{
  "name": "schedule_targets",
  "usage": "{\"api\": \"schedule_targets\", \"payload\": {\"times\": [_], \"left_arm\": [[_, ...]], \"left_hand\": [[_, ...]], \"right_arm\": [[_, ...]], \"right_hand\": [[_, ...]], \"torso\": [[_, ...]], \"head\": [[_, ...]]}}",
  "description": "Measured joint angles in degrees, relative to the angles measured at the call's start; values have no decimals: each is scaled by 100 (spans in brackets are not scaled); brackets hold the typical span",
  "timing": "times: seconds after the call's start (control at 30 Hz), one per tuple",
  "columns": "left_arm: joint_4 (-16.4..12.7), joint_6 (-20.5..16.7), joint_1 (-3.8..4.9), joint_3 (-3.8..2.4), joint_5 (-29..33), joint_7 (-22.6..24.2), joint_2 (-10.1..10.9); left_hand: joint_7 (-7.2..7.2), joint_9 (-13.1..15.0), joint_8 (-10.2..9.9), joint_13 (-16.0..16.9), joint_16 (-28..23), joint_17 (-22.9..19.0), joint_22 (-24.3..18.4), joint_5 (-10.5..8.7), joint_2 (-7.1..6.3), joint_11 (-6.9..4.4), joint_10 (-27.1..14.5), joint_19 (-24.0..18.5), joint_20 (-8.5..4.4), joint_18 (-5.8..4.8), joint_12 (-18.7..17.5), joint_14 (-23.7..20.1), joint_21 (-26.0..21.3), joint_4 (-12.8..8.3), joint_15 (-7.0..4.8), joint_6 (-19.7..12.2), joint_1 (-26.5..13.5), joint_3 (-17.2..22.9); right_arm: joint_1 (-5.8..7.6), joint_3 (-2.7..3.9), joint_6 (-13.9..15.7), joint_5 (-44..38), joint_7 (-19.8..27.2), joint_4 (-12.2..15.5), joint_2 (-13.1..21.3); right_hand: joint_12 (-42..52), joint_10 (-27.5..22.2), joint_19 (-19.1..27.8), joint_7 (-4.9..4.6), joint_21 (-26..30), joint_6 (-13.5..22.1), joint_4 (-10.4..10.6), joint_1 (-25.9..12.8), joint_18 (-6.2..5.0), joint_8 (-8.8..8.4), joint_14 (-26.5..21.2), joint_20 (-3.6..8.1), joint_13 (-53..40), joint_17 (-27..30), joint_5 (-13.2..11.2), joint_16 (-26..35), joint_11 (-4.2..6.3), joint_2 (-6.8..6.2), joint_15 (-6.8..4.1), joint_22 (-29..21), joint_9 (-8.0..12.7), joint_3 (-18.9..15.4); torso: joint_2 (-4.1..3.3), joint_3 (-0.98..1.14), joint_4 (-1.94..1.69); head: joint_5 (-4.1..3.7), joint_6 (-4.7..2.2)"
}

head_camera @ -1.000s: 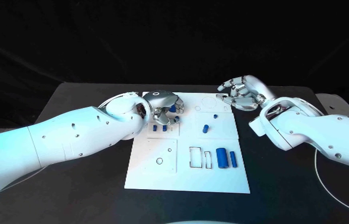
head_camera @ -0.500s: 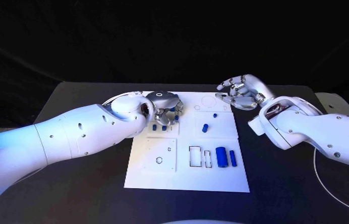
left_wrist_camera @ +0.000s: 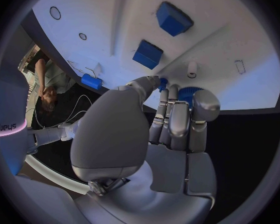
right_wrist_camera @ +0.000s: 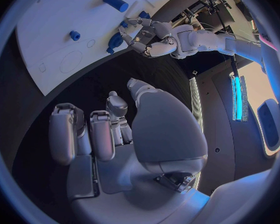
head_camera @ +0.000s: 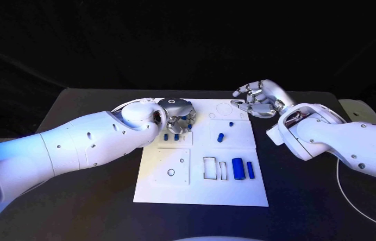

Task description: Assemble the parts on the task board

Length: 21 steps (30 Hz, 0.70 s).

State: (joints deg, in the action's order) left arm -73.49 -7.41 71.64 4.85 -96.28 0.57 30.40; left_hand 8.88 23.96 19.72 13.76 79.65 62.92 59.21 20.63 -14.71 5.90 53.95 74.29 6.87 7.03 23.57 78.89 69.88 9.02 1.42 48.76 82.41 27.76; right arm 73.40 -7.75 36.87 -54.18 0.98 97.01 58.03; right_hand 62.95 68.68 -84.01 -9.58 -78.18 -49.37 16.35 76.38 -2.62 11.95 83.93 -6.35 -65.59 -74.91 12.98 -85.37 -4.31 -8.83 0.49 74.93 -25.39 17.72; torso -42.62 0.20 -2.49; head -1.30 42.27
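The left robot hand [head_camera: 179,115] is bent down over the far-left part of the task board [head_camera: 196,189], its fingertips [left_wrist_camera: 162,82] closing in around a small blue part [left_wrist_camera: 189,92]. The grip looks chosen to take hold of the piece, though whether it is standing on the board, and which seat it goes with, cannot be told. Two short blue parts [head_camera: 171,137] stand just near of that hand. A small peg [head_camera: 231,125] and a stubby piece [head_camera: 221,138] lie to the right of them. Two larger blue cylinders [head_camera: 243,169] lie side by side toward the near right, beside the rectangular cut-outs [head_camera: 214,168]. The right robot hand [head_camera: 257,101] hangs off the board's far-right corner over the dark surface [head_camera: 86,197], fingers loosely curled and holding nothing, likely keeping out of the way.
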Motion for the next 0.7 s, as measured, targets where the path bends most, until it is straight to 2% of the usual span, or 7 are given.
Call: {"api": "schedule_targets", "payload": {"times": [0.4,0.43,0.47,0.7], "left_arm": [[65,30,5,-6,-26,-42,-75],[71,31,5,-6,-26,-43,-82],[76,32,5,-6,-26,-43,-87],[82,37,3,-2,-12,-41,-127]], "left_hand": [[-60,-70,0,-35,104,122,407,-21,106,-129,393,208,-71,0,56,169,306,-47,-91,226,58,128],[-51,-73,0,-39,104,127,426,-21,107,-129,393,209,-72,-65,56,169,306,-40,-91,235,58,135],[-51,-73,0,-39,104,130,443,-21,113,-129,393,209,-72,-87,56,169,317,-40,-91,235,51,135],[-64,-105,-22,-72,104,130,542,-47,113,-139,444,267,-88,-87,56,189,394,-56,-110,247,51,151]], "right_arm": [[0,0,0,0,0,5,-1],[0,0,0,0,0,5,-1],[0,0,0,0,-1,5,-2],[-1,0,0,0,-1,8,-7]], "right_hand": [[0,0,0,0,0,0,15,0,0,0,21,0,0,0,0,0,0,0,-21,-1,-6,15],[0,0,0,0,0,0,15,0,0,0,21,0,0,1,0,0,0,0,-21,-1,-6,15],[0,0,0,0,0,0,15,0,0,0,21,0,0,1,0,0,0,0,-21,-1,-6,15],[0,0,0,0,0,0,-1,0,0,0,21,0,-5,1,0,0,0,0,-21,-1,-6,31]], "torso": [[0,-1,-3],[0,-1,-3],[0,-1,-3],[0,0,-4]], "head": [[-14,12],[-15,13],[-18,13],[-22,16]]}}
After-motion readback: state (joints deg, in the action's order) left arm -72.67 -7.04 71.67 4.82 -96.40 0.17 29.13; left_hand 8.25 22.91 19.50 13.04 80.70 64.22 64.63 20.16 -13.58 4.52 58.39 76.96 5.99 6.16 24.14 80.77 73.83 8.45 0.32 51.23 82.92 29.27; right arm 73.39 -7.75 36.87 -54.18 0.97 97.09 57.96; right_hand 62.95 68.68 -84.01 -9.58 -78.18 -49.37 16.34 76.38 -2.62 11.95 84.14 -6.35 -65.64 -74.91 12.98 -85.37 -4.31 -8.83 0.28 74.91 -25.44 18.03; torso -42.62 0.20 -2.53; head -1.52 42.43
